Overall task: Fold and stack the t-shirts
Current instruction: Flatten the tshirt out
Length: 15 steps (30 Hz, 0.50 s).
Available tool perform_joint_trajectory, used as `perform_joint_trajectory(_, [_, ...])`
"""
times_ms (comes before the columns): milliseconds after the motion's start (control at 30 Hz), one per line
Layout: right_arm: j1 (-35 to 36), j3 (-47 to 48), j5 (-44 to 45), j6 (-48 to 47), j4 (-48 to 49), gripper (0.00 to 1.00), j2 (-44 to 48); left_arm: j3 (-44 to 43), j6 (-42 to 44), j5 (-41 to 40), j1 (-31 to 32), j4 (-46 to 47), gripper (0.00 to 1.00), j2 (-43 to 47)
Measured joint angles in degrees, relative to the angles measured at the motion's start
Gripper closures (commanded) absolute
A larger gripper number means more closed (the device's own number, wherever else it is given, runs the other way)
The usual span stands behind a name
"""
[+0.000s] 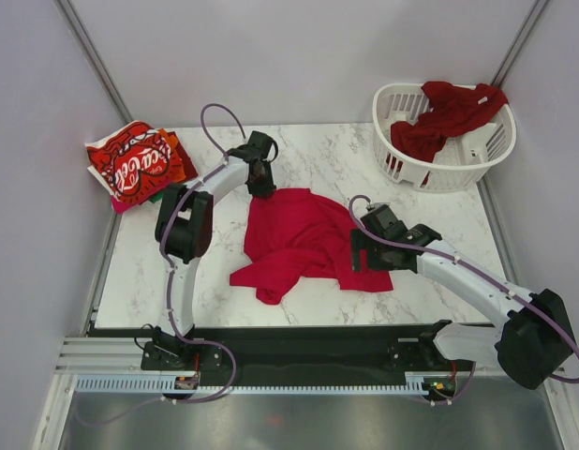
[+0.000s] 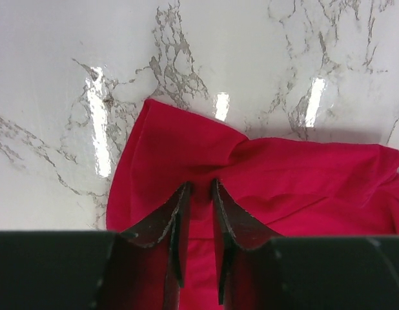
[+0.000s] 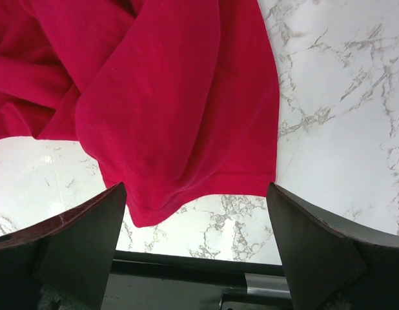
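The bright red t-shirt (image 1: 304, 239) lies crumpled mid-bench (image 1: 308, 155); the left tool (image 2: 201, 186) is clenched on a fold at the shirt's far edge. The right tool (image 3: 194, 188) is spread wide, grasping nothing, above the hem nearest the right edge. At the far left corner the Coca-Cola t-shirt (image 1: 130, 167) tops a folded stack, and a dark red t-shirt (image 1: 444, 117) spills from the white basket (image 1: 399, 169) at the far right corner

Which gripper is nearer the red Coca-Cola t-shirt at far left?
Left. The left gripper is right of the Coca-Cola t-shirt, pinching the bright red t-shirt; the right gripper is above that shirt's right side.
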State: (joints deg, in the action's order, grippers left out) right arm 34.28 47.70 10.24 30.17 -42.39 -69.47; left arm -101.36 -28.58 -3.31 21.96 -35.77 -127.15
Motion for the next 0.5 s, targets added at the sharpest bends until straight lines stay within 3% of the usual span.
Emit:
perform_joint_trajectory(133, [0.0, 0.0, 0.0, 0.0, 0.0, 0.02, -0.1, -0.1, 0.7, -0.8, 0.0, 0.0, 0.91, -0.1])
perform_joint_trajectory(200, [0.0, 0.0, 0.0, 0.0, 0.1, 0.02, -0.3, -0.1, 1.0, -1.1, 0.0, 0.0, 0.94, -0.1])
perform_joint_trajectory(500, [0.0, 0.0, 0.0, 0.0, 0.3, 0.02, -0.8, -2.4, 2.0, -1.2, 0.0, -2.5, 0.93, 0.7])
